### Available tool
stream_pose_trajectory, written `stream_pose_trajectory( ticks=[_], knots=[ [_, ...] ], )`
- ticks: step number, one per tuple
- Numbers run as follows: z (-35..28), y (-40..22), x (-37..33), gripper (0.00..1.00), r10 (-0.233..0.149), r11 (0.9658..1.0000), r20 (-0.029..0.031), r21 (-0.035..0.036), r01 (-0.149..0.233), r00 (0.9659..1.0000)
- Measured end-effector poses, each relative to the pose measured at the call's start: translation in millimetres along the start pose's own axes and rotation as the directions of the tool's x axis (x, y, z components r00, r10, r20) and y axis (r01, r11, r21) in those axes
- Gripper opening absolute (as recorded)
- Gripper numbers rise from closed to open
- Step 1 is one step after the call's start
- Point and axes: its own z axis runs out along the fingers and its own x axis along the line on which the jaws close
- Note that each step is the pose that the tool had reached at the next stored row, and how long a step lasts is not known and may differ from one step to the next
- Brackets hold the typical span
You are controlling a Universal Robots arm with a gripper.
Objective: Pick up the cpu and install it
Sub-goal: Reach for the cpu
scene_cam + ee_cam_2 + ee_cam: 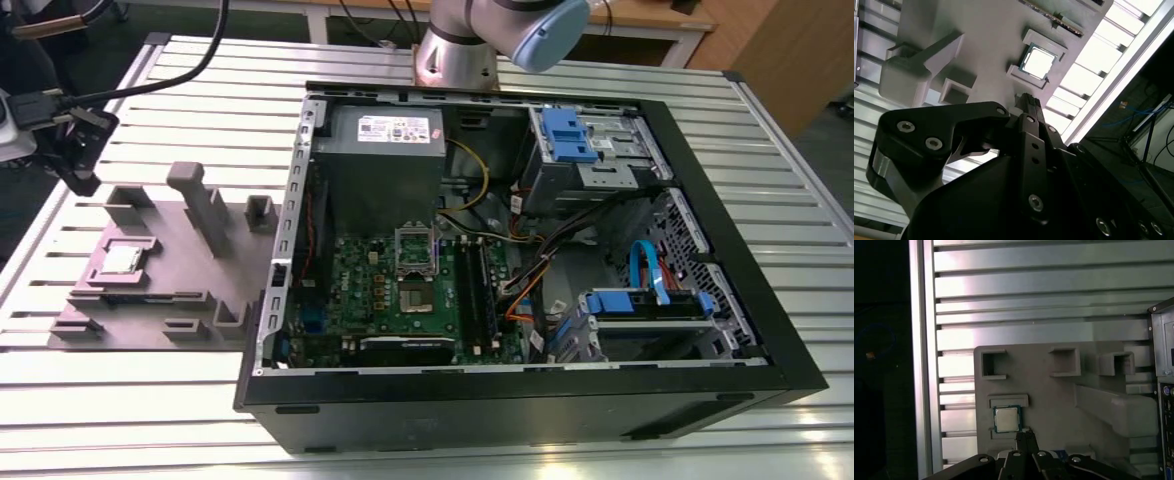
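Cpu sits flat in a recess of the grey holder on the table, to the exterior view's left of the computer case. Fingers, together and holding nothing, hover near it, not touching, pointed its way.

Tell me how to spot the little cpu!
Find the open computer case. On the exterior view's left of it sits a grey holder block. The cpu is the only shiny silver square on it; the rest is plain grey.
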Motion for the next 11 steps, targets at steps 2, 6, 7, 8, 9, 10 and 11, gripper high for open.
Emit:
stream_pose_trajectory(
  ticks=[2, 6, 7, 8, 9, 10, 11],
  knots=[
    [0.6, -0.7, 0.1, 0.11, 0.0, 1.0, 0.0001, -0.0001, 0.0, 1.0],
    [0.7, -0.8, 0.1, 0.11, 0.0, 1.0, -0.0001, 0.0001, 0.0, 1.0],
    [0.7, -0.8, 0.1, 0.11, 0.0, 1.0, 0.0, 0.0, 0.0, 1.0],
    [0.7, -0.8, 0.1, 0.11, 0.0, 1.0, -0.0001, 0.0, 0.0, 1.0],
    [0.8, -0.8, 0.1, 0.11, 0.0, 1.0, 0.0, 0.0, 0.0, 1.0],
    [0.7, -0.8, 0.1, 0.11, 0.0, 1.0, -0.0001, 0.0001, 0.0, 1.0],
    [0.8, -0.7, 0.1, 0.11, 0.0, 1.0, 0.0, 0.0, 0.0, 1.0]
  ],
)
